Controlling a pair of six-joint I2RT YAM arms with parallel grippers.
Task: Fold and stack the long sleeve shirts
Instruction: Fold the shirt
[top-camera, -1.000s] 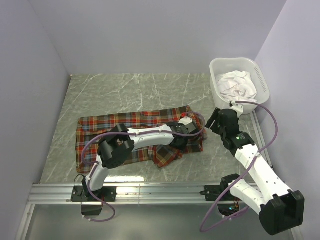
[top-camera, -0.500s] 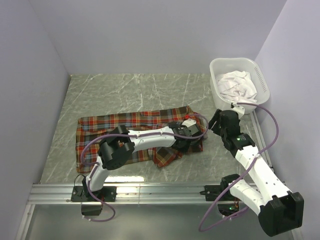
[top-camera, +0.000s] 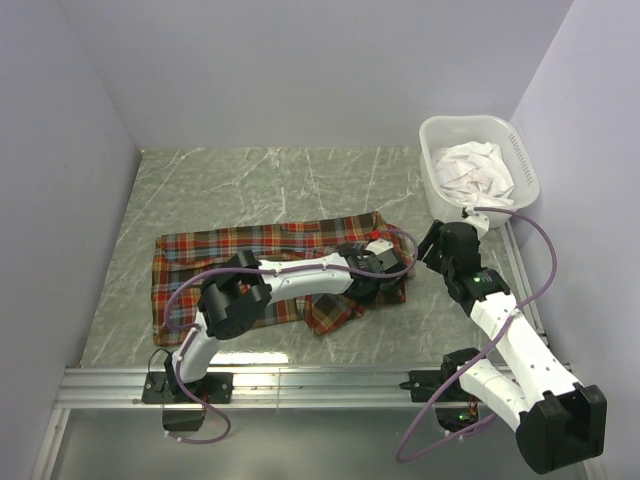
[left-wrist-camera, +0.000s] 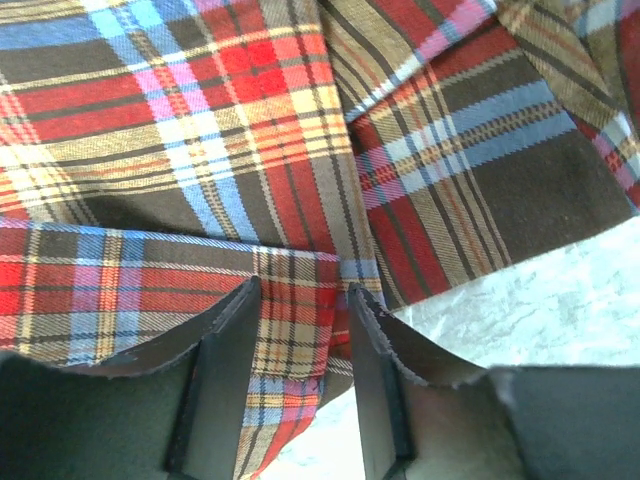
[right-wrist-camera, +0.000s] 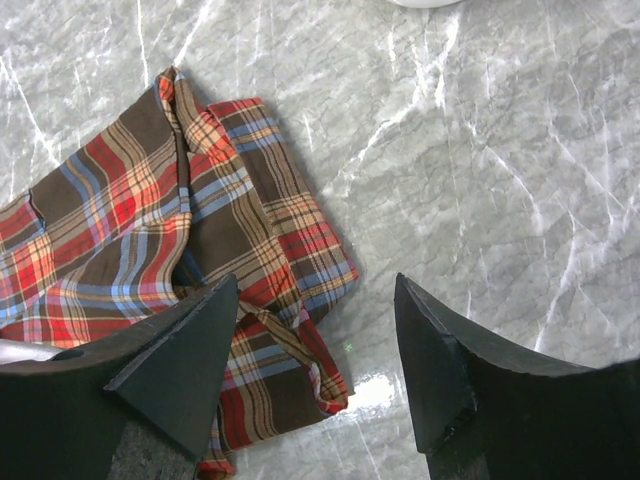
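Plaid cloth in red, orange, teal and dark brown, the long sleeve shirt, lies spread across the grey marbled tabletop, its right end rumpled. Over the last second the left gripper has settled onto that end and narrowed its jaws astride a hem; whether cloth is pinched yet I cannot tell, but a fold looks about to begin. Further right, the right gripper hangs wide apart and empty, barely moved.

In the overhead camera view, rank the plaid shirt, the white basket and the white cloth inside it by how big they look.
1. plaid shirt, clearly the largest, spread on the table
2. white basket
3. white cloth, which lies within the basket's rim
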